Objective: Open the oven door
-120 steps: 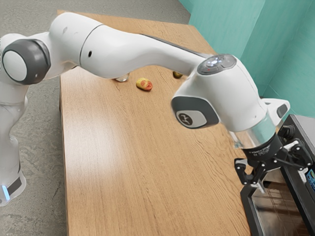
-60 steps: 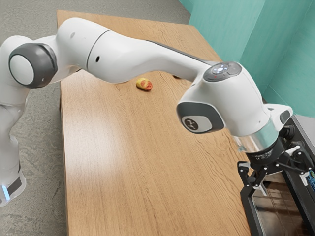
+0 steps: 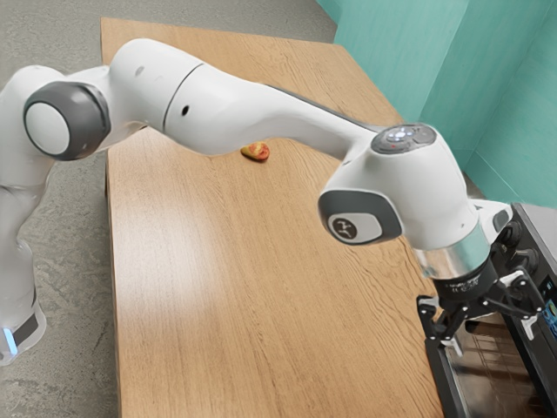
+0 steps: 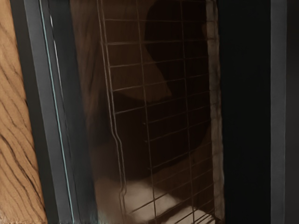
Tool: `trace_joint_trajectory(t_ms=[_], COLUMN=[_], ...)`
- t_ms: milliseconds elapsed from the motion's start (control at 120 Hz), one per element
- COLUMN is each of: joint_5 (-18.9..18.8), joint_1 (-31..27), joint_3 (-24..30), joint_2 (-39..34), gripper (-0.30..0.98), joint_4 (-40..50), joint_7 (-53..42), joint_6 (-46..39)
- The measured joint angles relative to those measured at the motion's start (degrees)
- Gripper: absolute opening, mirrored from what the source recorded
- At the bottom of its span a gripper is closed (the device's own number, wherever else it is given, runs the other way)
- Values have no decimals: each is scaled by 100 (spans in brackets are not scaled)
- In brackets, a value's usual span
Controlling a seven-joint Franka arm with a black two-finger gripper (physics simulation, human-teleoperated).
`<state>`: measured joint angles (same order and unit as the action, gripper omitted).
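Gripper (image 3: 493, 338) was open, fingers spread wide with nothing pinched, just over the oven door (image 3: 492, 374). Door sat at the exterior view's lower right, glass pane framed in dark trim, wire rack (image 4: 144, 86) behind it; couldn't tell if it was slightly ajar. Handling, my guess: rigid, fairly heavy, stiff at first and then swinging on its hinge only; glass likely slick and breakable, so bad to press or pinch. Best hold looked like a handle, if any (couldn't make one out), otherwise the dark border (image 4: 246, 112) on the door's control-panel side, pulled out along the hinge arc. Beside the door were the control knobs (image 3: 512, 233); next to its opposite edge, the tabletop (image 3: 261, 305); well apart from it, a red-yellow fruit (image 3: 256, 152).
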<state>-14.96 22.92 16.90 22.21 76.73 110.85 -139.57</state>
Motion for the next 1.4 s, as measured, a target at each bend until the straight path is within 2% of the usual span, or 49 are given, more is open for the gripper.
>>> trace_joint_trajectory(t_ms=[225,450,592,1400], joint_5=[105,266,332,856], joint_1=[7,13,42,101], joint_3=[-43,-88,-174,-363], joint_2=[40,29,-72,-1209], gripper=[65,47,42,39], joint_4=[2,37,207,1628], joint_7=[-71,-133,-167,-290], joint_6=[-2,2,2,7])
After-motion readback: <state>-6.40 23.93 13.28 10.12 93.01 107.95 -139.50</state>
